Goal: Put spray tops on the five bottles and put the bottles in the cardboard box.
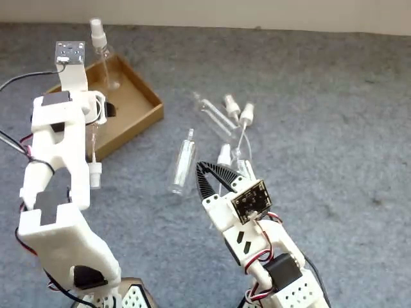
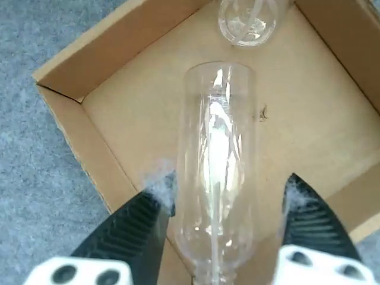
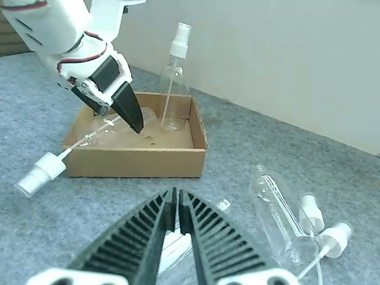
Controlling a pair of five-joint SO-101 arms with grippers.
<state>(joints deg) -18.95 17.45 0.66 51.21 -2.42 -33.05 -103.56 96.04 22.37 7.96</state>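
1. The left gripper (image 2: pixel 230 178) is spread wide over the cardboard box (image 2: pixel 65 77). A clear bottle (image 2: pixel 217 119) lies tilted between its fingers, and the bottle's spray top (image 1: pixel 95 174) pokes out past the box wall.
2. The right gripper (image 3: pixel 177 199) is pressed together on nothing, just beside an uncapped bottle (image 1: pixel 183 160) on the carpet.
3. A second capped bottle (image 1: pixel 106 58) stands upright in the box.

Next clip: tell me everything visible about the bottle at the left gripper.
The bottle is clear, plastic-looking and cylindrical, with a white spray top and thin dip tube fitted. It lies tilted inside the open left gripper, one finger touching it, the other apart. Its base is over the cardboard box; the spray top pokes out past the box wall.
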